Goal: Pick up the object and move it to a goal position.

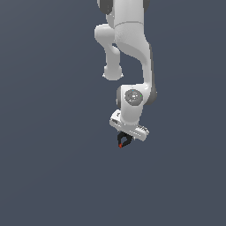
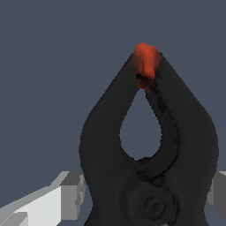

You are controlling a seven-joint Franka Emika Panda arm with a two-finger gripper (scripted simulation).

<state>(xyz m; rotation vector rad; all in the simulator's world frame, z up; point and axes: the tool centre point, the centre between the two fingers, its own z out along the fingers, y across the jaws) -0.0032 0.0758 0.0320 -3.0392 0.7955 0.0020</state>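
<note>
- One white robot arm [image 1: 128, 48] enters from the upper edge of the exterior view and bends down through rounded joints to a wrist near the middle of the picture.
- One gripper [image 1: 125, 139] hangs below the wrist on a pale, slightly tilted hand body; its fingers are not plainly resolved in the exterior view.
- One spring clamp [image 1: 123, 141], black and far smaller than the hand, sits directly under the hand body, its single red tip [image 1: 120, 146] pointing down and slightly toward the exterior view's left.
- In the wrist view the same spring clamp [image 2: 150, 154] fills most of the picture: two curved black arms rise from one round pivot at the base, enclose one teardrop-shaped opening, and meet at the red tip [image 2: 145, 62].
- Two pale grey finger blocks flank the clamp's base in the wrist view, one on each side; the larger visible one [image 2: 48, 201] touches the black body.
- The gripper is clenched on the spring clamp, which is held between the two fingers with its tip facing away from the wrist.
- One plain blue-grey surface [image 1: 48, 167] forms the whole background in both views; whether the clamp touches it cannot be told.
</note>
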